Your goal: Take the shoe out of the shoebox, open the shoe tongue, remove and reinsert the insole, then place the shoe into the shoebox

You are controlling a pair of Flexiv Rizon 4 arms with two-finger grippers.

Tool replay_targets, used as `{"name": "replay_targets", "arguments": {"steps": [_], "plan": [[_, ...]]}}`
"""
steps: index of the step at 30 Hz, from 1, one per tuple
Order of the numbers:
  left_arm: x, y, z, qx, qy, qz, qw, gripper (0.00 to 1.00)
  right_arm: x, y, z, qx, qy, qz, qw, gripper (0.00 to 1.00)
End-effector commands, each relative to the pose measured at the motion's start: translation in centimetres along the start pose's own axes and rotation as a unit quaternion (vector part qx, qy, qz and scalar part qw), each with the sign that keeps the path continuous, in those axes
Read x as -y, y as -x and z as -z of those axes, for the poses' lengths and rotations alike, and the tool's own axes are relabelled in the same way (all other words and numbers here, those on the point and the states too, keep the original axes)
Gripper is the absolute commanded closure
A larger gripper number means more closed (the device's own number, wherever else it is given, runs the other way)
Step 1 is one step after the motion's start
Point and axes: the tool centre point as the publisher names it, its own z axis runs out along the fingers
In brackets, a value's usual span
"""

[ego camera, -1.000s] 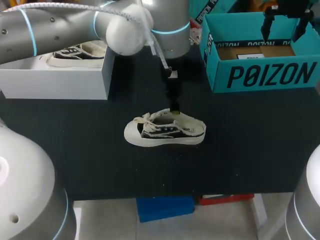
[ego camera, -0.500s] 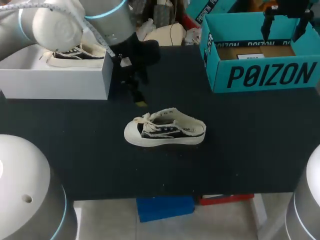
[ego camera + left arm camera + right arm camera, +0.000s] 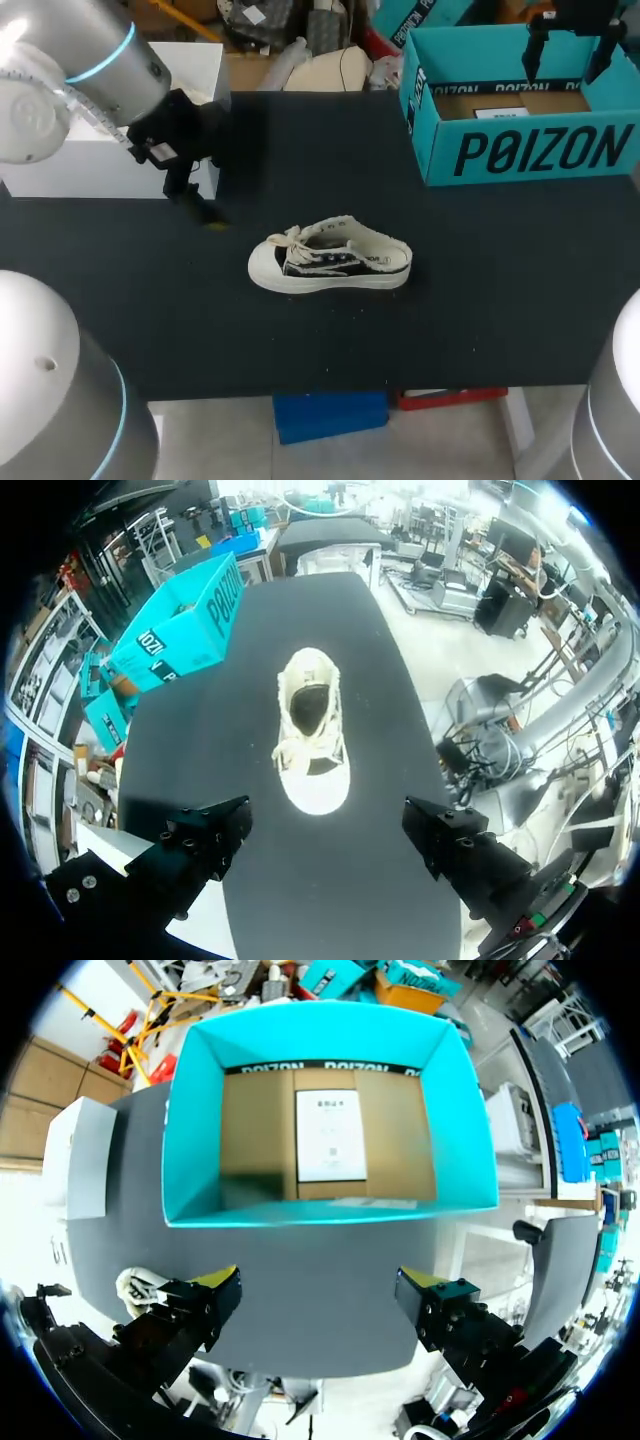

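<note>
A cream and black sneaker (image 3: 330,262) lies on its sole in the middle of the black table, toe to the left, laces loose. In the left wrist view the sneaker (image 3: 310,725) lies ahead of my left gripper (image 3: 325,830), toe nearest; the fingers stand wide open, holding nothing. My left gripper (image 3: 205,212) hovers left of the shoe, apart from it. The teal shoebox (image 3: 530,150) stands open at the back right. My right gripper (image 3: 563,70) hangs open over the shoebox (image 3: 330,1210), whose cardboard floor holds only a white label. Beside a right finger, a bit of the sneaker (image 3: 135,1285) shows.
A white box (image 3: 90,165) stands at the back left of the table, partly hidden behind my left arm, and shows as white box (image 3: 80,1155) in the right wrist view. The teal shoebox (image 3: 185,625) lies ahead and to one side of my left gripper.
My left arm has swung away from the sneaker's collar toward the left and now covers the white box. The sneaker and the right arm have not moved.
</note>
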Motion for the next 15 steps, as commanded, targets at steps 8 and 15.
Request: {"name": "replay_targets", "arguments": {"steps": [8,15], "plan": [[-1.0,-0.4,-0.1,0.009,-0.099,-0.01,0.995,0.0,-0.1,0.0,0.0,0.0,-0.001,0.0,1.0,0.0],[-1.0,-0.4,-0.1,0.009,-0.099,-0.01,0.995,0.0,-1.0,-9.7,3.4,0.006,0.027,0.27,0.962,0.0]]}}
